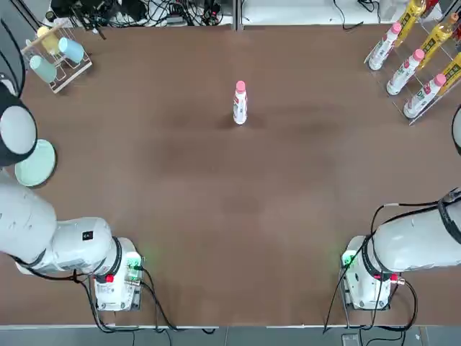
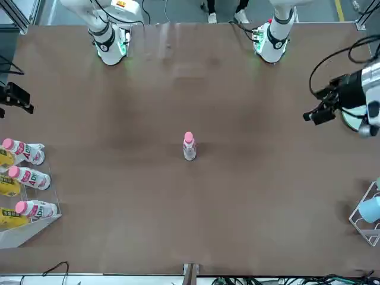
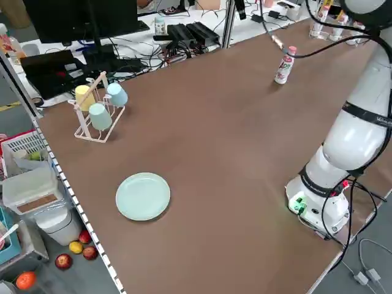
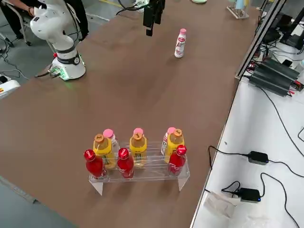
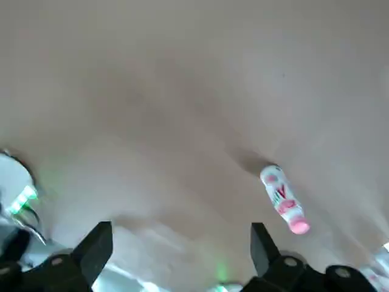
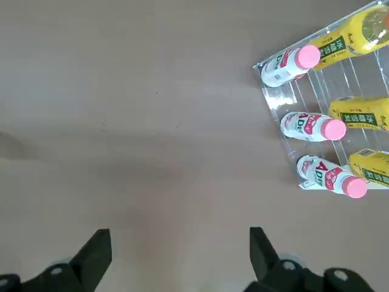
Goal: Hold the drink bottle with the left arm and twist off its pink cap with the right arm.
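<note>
- The brown table point(image 1: 216, 216) fills the scene, and most of its middle is bare wood-coloured surface.
- The left arm point(image 1: 50, 241) rises from its base at the near left corner of the table and bends out over the left edge, above the plate.
- The right arm point(image 1: 418, 241) rises from its base at the near right corner and reaches up over the right side of the table.
- A clear rack of bottles point(image 4: 137, 164) stands at the far right corner, holding yellow, red and pink-capped white bottles.
- A wire cup rack point(image 3: 98, 113) with yellow and pale blue cups sits at the far left corner.
- A pale green plate point(image 3: 143, 196) lies flat near the left edge, well apart from the cup rack.
- The left gripper point(image 5: 181, 246) hangs high above the table with its fingers spread wide and nothing between them; the bottle shows far beyond it.
- The right gripper point(image 6: 180, 249) also hangs high, fingers spread wide and holding nothing, over bare table near the bottle rack.
- The drink bottle point(image 1: 240, 107) stands upright alone in the middle of the table toward the far side, well apart from both grippers.
- The pink cap point(image 1: 240, 86) sits on the bottle's neck.
</note>
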Robot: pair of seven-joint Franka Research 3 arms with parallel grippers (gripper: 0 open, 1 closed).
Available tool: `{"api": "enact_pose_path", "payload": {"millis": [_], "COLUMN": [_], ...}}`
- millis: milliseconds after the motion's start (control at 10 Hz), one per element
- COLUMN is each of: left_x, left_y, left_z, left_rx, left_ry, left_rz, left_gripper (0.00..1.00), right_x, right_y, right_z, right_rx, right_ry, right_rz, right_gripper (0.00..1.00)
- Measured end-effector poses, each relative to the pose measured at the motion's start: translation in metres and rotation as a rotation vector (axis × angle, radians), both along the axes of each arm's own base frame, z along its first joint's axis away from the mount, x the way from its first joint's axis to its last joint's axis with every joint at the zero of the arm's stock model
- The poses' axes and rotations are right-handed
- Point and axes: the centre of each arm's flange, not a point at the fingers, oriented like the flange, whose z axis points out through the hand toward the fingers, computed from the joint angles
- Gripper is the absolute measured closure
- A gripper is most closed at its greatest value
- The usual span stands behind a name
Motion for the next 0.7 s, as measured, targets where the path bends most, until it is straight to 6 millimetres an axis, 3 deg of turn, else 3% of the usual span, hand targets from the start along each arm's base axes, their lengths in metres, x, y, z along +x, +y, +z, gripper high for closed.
{"api": "enact_pose_path", "payload": {"millis": [200,400,700], "left_x": [0.021,0.05,0.085], "left_y": [-0.012,-0.04,-0.104], "left_z": [-0.048,-0.099,-0.176], "left_rx": [-0.178,-0.316,-0.347], "left_ry": [0.166,0.31,0.36], "left_rz": [0.13,0.312,0.516], "left_gripper": [0.0,0.0,0.0], "right_x": [0.004,0.006,0.008], "right_y": [0.011,0.015,0.02], "right_z": [-0.006,-0.01,-0.013], "right_rx": [-0.001,-0.001,0.007], "right_ry": [0.011,0.018,0.022], "right_rz": [0.019,0.028,0.035], "right_gripper": [0.0,0.0,0.0]}}
